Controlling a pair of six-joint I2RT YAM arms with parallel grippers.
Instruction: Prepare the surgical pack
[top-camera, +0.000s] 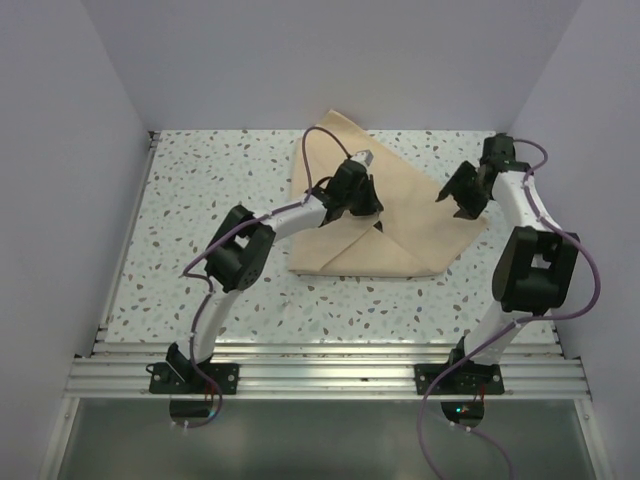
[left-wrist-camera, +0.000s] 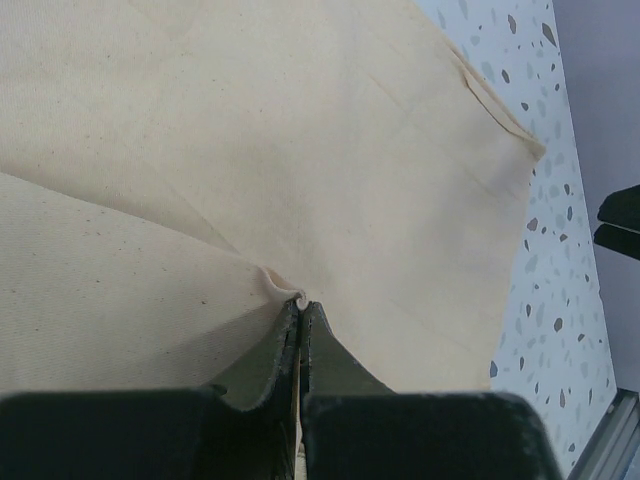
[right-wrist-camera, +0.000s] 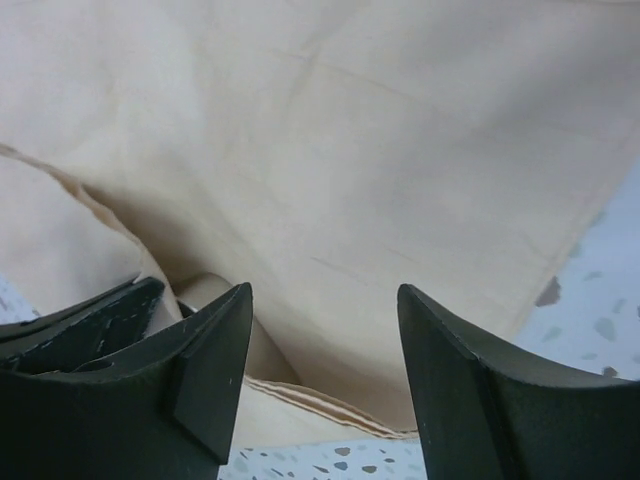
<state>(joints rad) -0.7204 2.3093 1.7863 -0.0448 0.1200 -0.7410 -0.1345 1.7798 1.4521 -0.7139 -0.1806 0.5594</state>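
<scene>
On the bench (top-camera: 200, 190) the wrap sheet (top-camera: 410, 225) lies partly folded. My left tool (left-wrist-camera: 300, 305) is pinched tight on a ridge of cloth mid-sheet. My right tool (right-wrist-camera: 325, 290) hangs wide over the sheet's right corner, gripping nothing. I judge we're mid-wrap: next, that tool must close on the corner and fold it inward.

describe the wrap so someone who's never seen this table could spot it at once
On the speckled table, look to the far middle. The wrap is a broad tan cloth folded into flaps, the left gripper shut on a pinch of it. It is plain and matte, while everything around it is white and flecked.
</scene>
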